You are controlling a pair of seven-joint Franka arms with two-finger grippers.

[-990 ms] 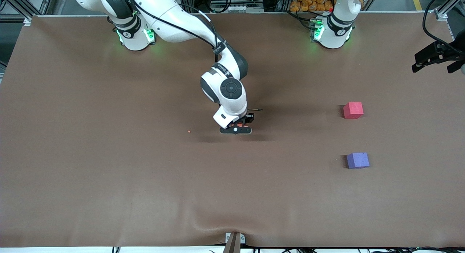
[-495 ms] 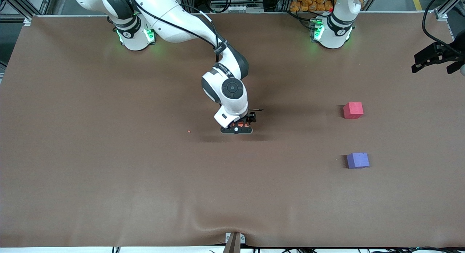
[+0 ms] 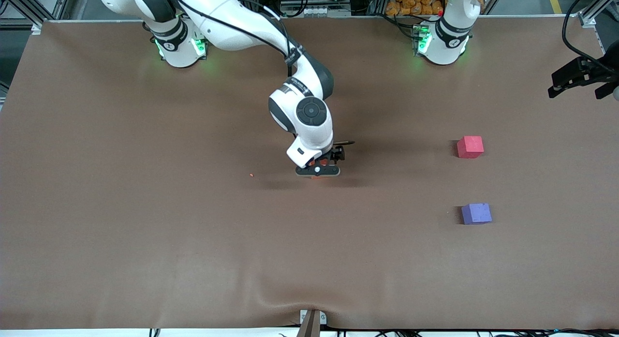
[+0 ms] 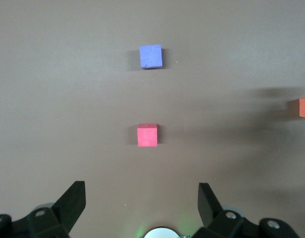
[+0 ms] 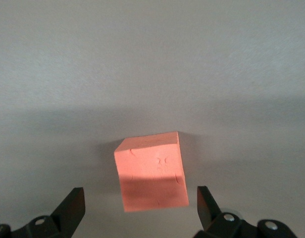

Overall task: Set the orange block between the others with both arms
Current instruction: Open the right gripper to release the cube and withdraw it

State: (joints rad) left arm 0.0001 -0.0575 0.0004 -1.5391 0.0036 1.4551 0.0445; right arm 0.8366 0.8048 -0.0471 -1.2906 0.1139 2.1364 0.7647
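even overhead light, soft shadows on the table (image 3: 145, 240), sharp focus

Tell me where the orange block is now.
The orange block sits on the table mid-way along it, under the open right gripper, well apart from the pinkish-red cube.

No readable text showing anywhere. Right arm (image 3: 290, 61) is carrying small white lettering on a black band near its wrist, probably a brand mark, too small to make out.
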